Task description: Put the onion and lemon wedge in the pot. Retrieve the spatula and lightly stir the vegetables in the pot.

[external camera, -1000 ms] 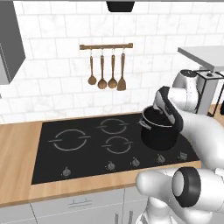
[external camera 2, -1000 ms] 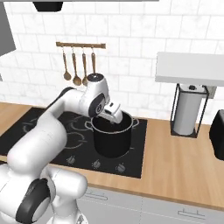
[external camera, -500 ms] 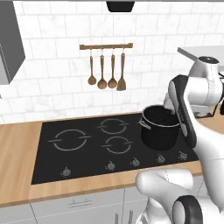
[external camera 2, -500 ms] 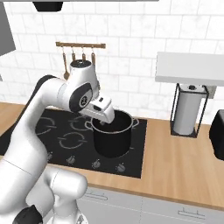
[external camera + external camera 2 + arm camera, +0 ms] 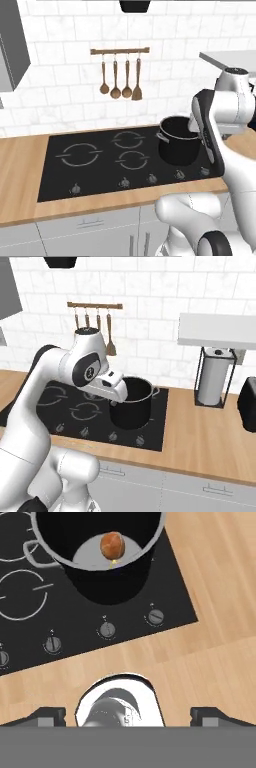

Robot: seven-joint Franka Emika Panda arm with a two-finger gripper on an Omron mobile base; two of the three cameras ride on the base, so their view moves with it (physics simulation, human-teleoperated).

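Observation:
The black pot (image 5: 100, 542) stands on the hob's right front burner, also seen as the pot (image 5: 179, 141) and the pot (image 5: 132, 403). Inside it lies the reddish-brown onion (image 5: 112, 545). A sliver of the yellow lemon wedge (image 5: 115, 562) peeks out from under the onion. My gripper (image 5: 130, 717) is open and holds nothing, its fingertips (image 5: 47, 716) spread wide. It hovers above the counter's front edge, just in front of the pot. The wooden spatula (image 5: 137, 82) hangs rightmost on the wall rack, seen again as the spatula (image 5: 110, 341).
Three round wooden spoons (image 5: 115, 80) hang on the rack (image 5: 120, 50) beside the spatula. Knobs (image 5: 107, 630) line the hob's (image 5: 95, 167) front edge. To the right stand a paper-towel holder (image 5: 214, 376), a shelf (image 5: 217, 331) and a dark appliance (image 5: 248, 403).
My hand has drawn back from over the pot toward the counter's front edge, and the arm's elbow has swung upward. The pot and rack have stayed put.

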